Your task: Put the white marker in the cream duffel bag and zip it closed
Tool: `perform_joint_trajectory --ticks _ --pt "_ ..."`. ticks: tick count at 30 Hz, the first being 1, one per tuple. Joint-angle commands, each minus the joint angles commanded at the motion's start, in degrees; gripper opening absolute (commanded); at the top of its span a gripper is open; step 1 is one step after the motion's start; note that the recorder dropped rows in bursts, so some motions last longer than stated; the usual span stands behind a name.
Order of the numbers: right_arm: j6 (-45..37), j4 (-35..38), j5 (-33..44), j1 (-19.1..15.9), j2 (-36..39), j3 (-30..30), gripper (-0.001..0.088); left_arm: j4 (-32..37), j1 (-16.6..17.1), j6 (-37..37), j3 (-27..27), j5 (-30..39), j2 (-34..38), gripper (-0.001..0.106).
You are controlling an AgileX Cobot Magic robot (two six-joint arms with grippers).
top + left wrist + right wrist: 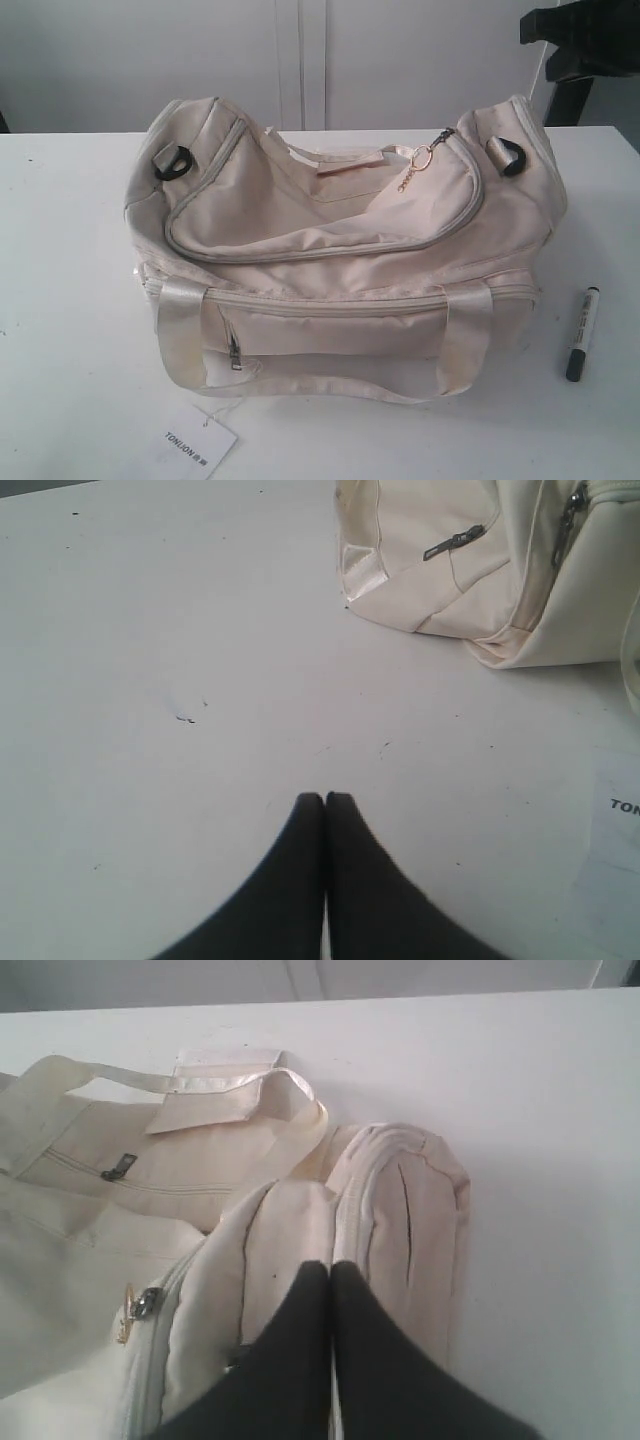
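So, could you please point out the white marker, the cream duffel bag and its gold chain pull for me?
white marker [583, 332]: exterior view, middle of the white barrel.
cream duffel bag [300, 215]: exterior view, top flap fabric.
gold chain pull [408, 180]: exterior view, the hanging chain.

The duffel bag [350, 240] is plain cream, its straps [180, 310] glossier, with black D-rings [172, 162] and a gold chain pull [420, 165]. The marker [582, 333] is white, dark-printed, dark-capped. The desk [60, 300] is white, the fingers [285, 880] black.
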Motion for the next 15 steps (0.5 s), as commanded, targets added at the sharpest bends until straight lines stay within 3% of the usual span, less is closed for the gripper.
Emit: perform_joint_trajectory --ticks 8,12,15 --pt "0.1 -0.8 1.4 5.5 3.9 -3.2 0.0 0.0 0.0 0.0 0.0 0.0 0.0 0.0" --pt "2.0 -3.2 3.3 6.1 5.9 -5.6 0.0017 0.0 0.0 0.0 0.0 0.0 0.0 0.0" --pt "5.3 -7.6 4.4 6.1 6.7 -7.1 0.0078 0.0 0.0 0.0 0.0 0.0 0.0 0.0"
